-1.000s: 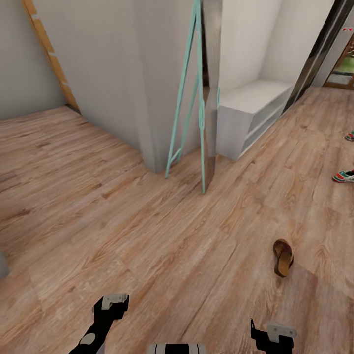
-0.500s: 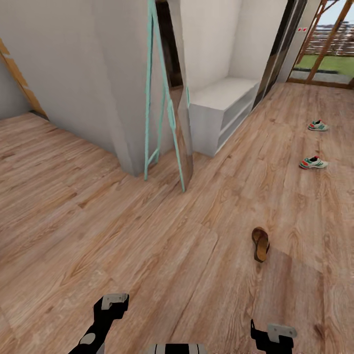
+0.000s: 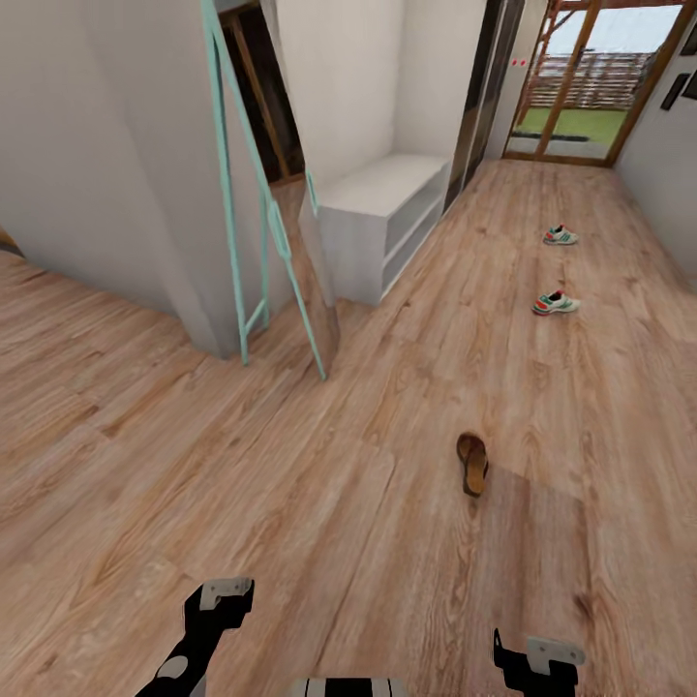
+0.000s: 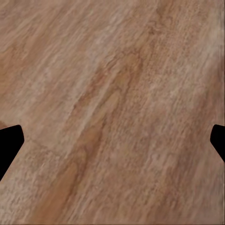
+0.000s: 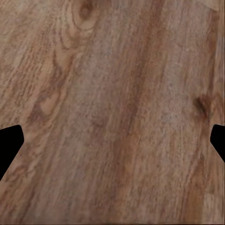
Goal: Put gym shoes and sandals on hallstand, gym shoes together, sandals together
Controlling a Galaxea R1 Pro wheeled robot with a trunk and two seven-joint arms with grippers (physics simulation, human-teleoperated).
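Observation:
One dark brown sandal (image 3: 473,463) lies on the wood-plank corridor floor (image 3: 407,407), ahead of my right arm. Two white gym shoes with green and red marks lie farther down the corridor, one at mid distance (image 3: 555,303) and one beyond it (image 3: 560,235), apart from each other. The pale grey-white hallstand (image 3: 379,218) stands against the wall on the left of the corridor. My left gripper (image 4: 112,140) and right gripper (image 5: 112,140) hang low over bare floor, both open with nothing between their fingertips.
A tall mirror on a teal frame (image 3: 276,232) leans on the floor just before the hallstand. A white wall corner (image 3: 145,194) stands at the left. A glass door (image 3: 581,87) closes the far end of the corridor.
The head view has swung to the right, so the mirror, hallstand and sandal sit further left in the picture and both gym shoes and the far door are in view. Arms unchanged.

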